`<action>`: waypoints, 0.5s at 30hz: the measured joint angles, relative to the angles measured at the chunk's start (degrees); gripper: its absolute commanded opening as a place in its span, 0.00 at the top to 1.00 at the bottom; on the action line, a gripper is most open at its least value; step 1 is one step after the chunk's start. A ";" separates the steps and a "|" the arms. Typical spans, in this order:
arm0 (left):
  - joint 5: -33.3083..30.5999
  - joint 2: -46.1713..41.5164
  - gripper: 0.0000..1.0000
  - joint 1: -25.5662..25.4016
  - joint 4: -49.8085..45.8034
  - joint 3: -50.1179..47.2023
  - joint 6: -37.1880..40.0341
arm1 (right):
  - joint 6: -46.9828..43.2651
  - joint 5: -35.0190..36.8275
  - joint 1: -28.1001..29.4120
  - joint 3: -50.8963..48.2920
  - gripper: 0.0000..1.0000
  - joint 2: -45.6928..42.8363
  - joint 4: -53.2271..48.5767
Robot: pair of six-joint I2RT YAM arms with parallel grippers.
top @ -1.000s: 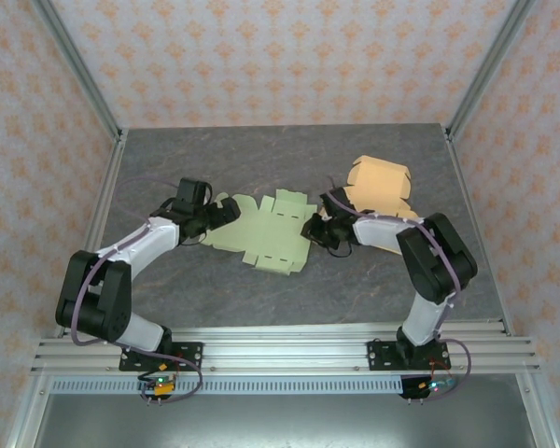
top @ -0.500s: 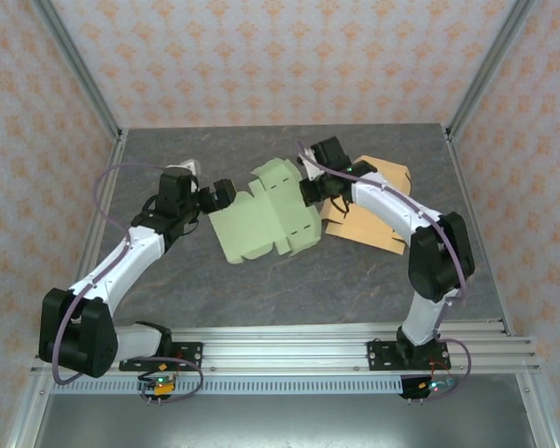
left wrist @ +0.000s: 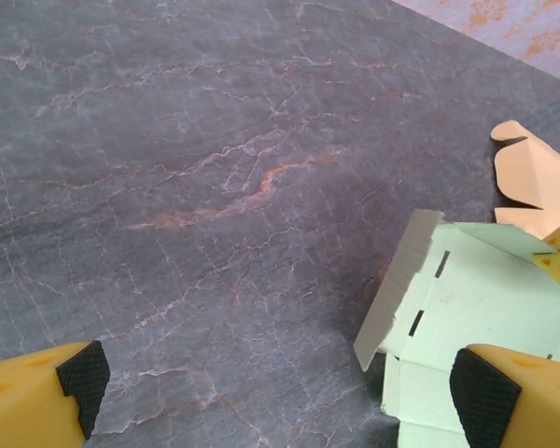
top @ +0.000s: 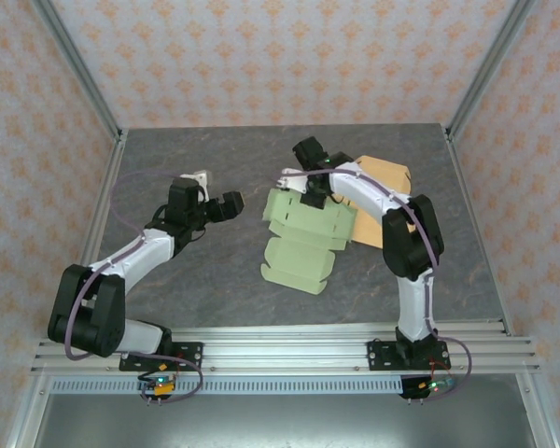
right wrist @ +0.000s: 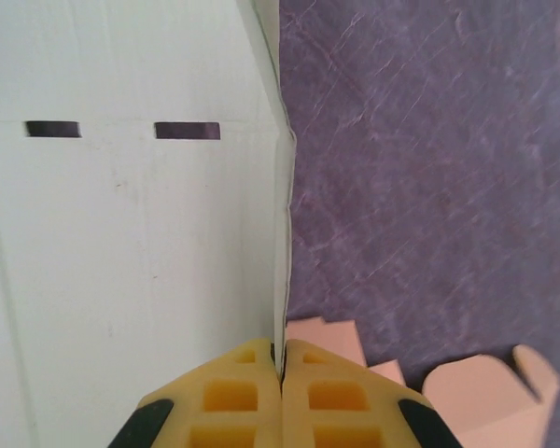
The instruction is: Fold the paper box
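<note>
From above, the left gripper (top: pixel 226 206) hovers over the surface (top: pixel 187 154), jaws wide apart, just left of the green paper box (top: pixel 303 241). The right wrist view, up close, shows the right gripper (right wrist: pixel 280 366) with jaws clamped on the box's edge. An orange sheet (top: pixel 390 182) lies behind.

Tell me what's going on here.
The right arm has its jaws shut on the far edge of the green sheet, which is partly bent up but not yet a box. The left arm has its jaws open beside it, holding nothing. An orange sheet lies flat on the table beyond it.
</note>
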 measured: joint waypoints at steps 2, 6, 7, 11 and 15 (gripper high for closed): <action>0.00 0.42 0.02 0.00 1.16 -0.81 -0.63 | -1.86 2.67 1.49 -4.15 1.00 -0.35 6.40; 0.11 2.40 0.03 0.04 3.21 -1.44 -1.70 | -4.72 5.05 4.02 -12.87 0.98 -2.14 17.59; 0.20 2.97 0.03 0.04 3.89 -1.79 -1.95 | -5.40 4.96 4.44 -15.17 0.95 -3.08 20.22; 1.95 4.70 0.03 0.63 6.80 -3.41 -2.97 | -7.85 2.99 4.83 -22.69 0.84 -8.31 28.41; 4.59 6.60 0.04 0.74 8.61 -3.65 -3.15 | -8.55 1.05 4.74 -23.76 0.71 -11.37 31.50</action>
